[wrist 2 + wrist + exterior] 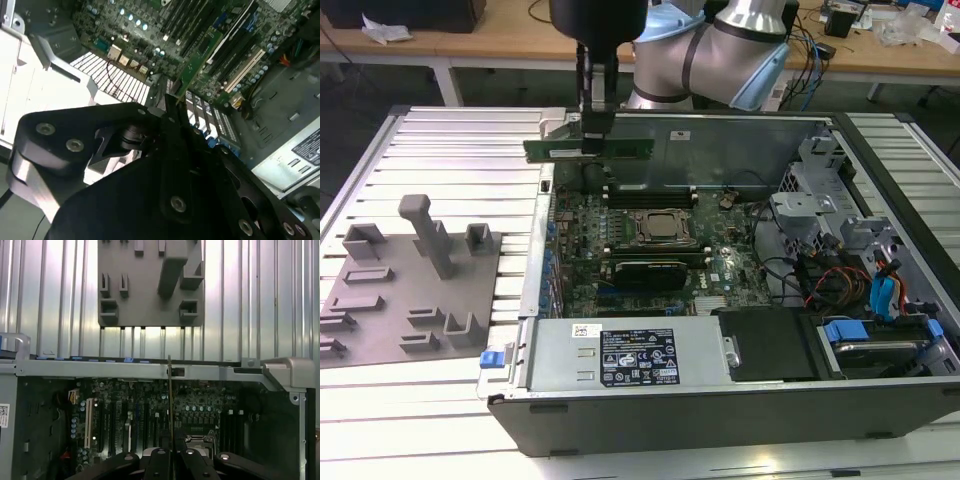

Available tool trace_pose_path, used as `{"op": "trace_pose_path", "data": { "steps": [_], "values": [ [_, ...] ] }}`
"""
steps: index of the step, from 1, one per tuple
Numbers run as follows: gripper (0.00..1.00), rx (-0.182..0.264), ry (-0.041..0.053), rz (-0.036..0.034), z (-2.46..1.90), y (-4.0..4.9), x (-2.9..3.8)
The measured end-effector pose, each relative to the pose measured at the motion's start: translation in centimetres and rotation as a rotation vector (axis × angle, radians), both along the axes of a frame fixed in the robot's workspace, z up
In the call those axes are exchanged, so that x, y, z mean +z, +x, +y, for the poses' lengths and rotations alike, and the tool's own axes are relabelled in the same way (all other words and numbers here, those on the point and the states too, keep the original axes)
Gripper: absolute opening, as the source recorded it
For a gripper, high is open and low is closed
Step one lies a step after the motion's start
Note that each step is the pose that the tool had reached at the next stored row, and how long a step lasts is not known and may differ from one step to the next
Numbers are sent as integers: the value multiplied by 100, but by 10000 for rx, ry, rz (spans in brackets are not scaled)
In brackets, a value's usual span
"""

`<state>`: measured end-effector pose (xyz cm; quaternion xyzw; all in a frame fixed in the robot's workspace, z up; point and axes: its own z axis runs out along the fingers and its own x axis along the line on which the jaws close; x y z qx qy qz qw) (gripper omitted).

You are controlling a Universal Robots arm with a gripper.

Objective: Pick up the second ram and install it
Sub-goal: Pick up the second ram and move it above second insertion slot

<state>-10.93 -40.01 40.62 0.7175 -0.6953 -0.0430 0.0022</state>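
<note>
The second ram [588, 148] is a thin green stick. It hangs level above the back corner of the open computer case [520, 380], on the exterior view's left. My gripper [595, 135] comes down from above and is shut on the stick near its middle. In the second wrist view the green stick [199, 61] juts out past the black fingers [170, 117] toward the motherboard. In the first wrist view I see the ram [170, 400] edge-on as a thin line rising from my gripper [170, 452]. Below it lie the memory slots [650, 192] and the processor socket [660, 228].
A grey fixture plate [410, 290] with blocks and a tall post [428, 232] lies on the ribbed table at the exterior view's left. Inside the case are a black card [645, 270], a power supply [620, 355], and drive bays with cables [860, 280]. The case wall [150, 369] runs between plate and motherboard.
</note>
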Motion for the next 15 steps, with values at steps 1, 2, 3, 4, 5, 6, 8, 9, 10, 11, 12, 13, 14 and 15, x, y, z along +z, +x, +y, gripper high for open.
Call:
{"op": "trace_pose_path", "data": {
  "steps": [1,2,3,4,5,6,8,9,10,11,12,13,14,15],
  "values": [
    [13,-2,-3,7,2,31,-5],
    [13,-2,-6,13,3,59,-10],
    [13,0,-8,22,6,112,-19],
    [13,0,-10,31,8,149,-28],
    [13,0,-10,59,14,263,-71],
    [13,0,-11,86,21,390,-109],
    [13,-2,-10,106,24,469,-134],
    [13,0,-11,113,26,499,-142],
    [13,0,-10,121,27,531,-152],
    [13,-1,-10,142,30,595,-170],
    [13,0,-10,161,31,654,-189],
    [13,-1,-10,188,35,716,-219],
    [13,0,-10,198,38,739,-245],
    [13,0,-2,200,43,741,-269]
  ]
}}
